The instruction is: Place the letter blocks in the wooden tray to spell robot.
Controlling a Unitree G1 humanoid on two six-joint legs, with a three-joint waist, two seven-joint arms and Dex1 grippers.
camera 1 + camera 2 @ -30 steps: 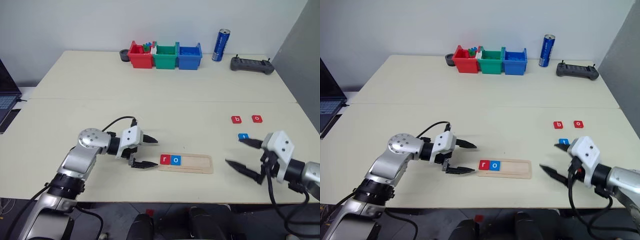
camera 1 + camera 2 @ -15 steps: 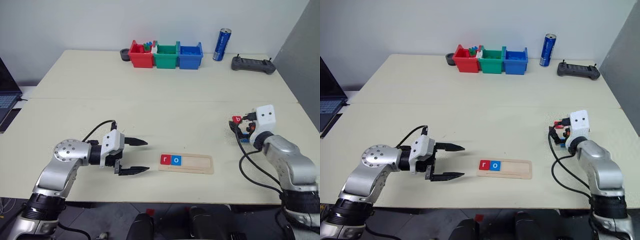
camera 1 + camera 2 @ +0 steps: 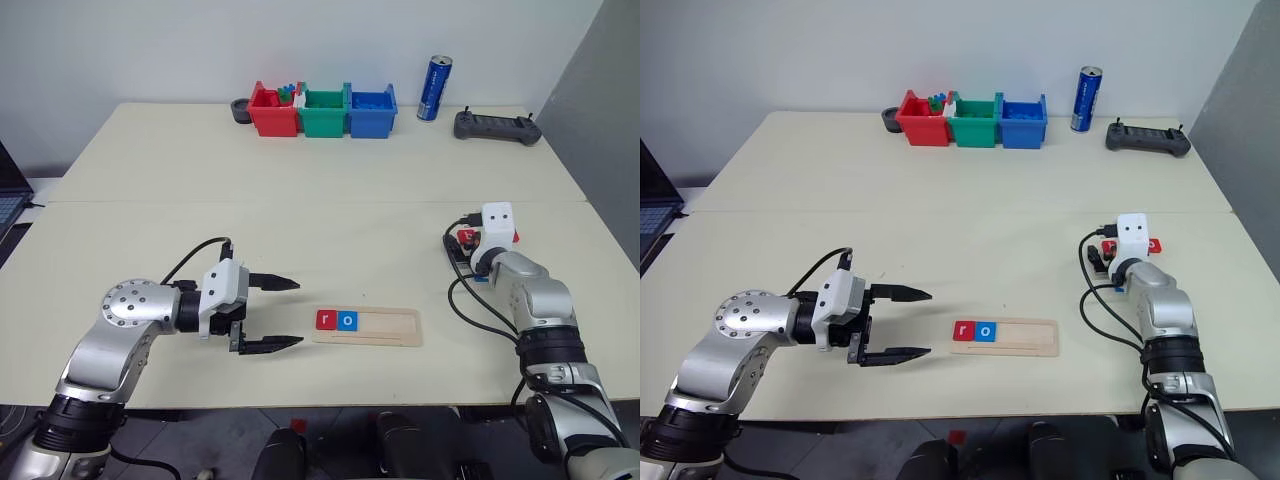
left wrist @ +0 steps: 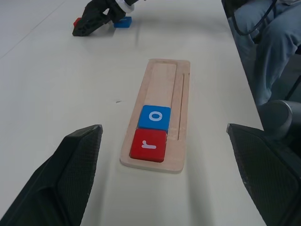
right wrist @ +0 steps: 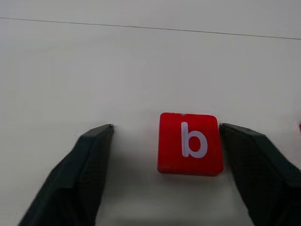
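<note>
From the head cameras: the long pale wooden tray (image 3: 367, 326) lies flat on the cream table (image 3: 300, 200), near the front edge and roughly between the two arms. Its left end already has the red square "r" tile (image 3: 326, 319) and the blue square "o" tile (image 3: 347, 320) side by side in the groove, so I'd guess the "b" goes third. The left gripper (image 3: 285, 315) hovers just beside the tray's left end with its black fingers spread wide and nothing in them; looks parked out of the way to me. The right gripper (image 3: 1102, 256) is reaching out over the loose tiles on the right side of the table, well apart from the tray. Along the far edge sit red, green and blue plastic bins (image 3: 320, 109), a blue drink can (image 3: 434, 88) and a dark handheld controller (image 3: 496, 127), none of them in play.

Left wrist view: looks straight down the tray with "r" and "o" at the near end and the rest of the groove free. Beyond the tray, the right gripper sits low over the loose tiles.

Right wrist view: the red square "b" tile (image 5: 190, 143) lies flat on the table between the two fingers. The jaws are apart, one finger (image 5: 249, 155) touching or nearly touching the tile's edge, the other clearly off it. So it's lined up for a pinch, not gripped yet.
</note>
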